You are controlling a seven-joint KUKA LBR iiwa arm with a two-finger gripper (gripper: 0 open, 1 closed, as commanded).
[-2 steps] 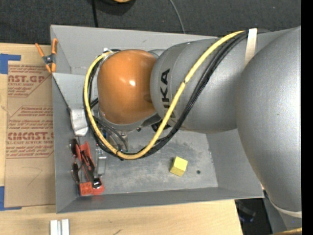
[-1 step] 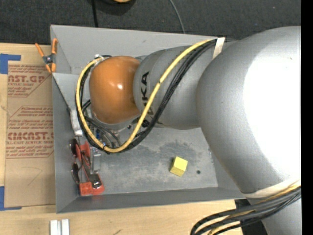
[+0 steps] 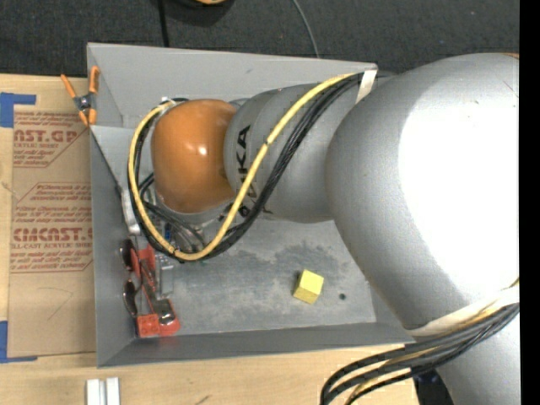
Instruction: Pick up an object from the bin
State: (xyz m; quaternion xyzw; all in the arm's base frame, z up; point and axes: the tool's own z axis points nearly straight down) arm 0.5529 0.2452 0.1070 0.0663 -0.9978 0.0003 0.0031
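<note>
- Right now we see the arm (image 3: pixel 405 167) reaching in from the right and bending down over the left part of the grey bin (image 3: pixel 253 66). Its orange cover (image 3: pixel 190 154) and looped cables (image 3: pixel 139 154) sit on top of the gripper (image 3: pixel 173 239).
- Because that cover lies between the camera and the tool, we cannot tell whether the jaws are wide or narrow, nor whether anything is between them.
- Just beside the jaws, toward the bin's lower-left corner, lies a small heap (image 3: pixel 139 277) of red, dark and metallic bits pressed against the left wall. At the end of it farthest from the jaws, a red block (image 3: pixel 156 324) sits in the corner.
- We judge that heap the likeliest target, simply because the gripper hangs closest to it. Lying tight to the wall, it leaves little room for a jaw on that side.
- Well apart from the jaws, out on the arm's side, a yellow cube (image 3: pixel 309 286) sits alone on bare floor with nothing touching it. We think it would be the easier grasp, though it calls for a move across the bin.
- As far as we can judge, the pick is not yet done.
</note>
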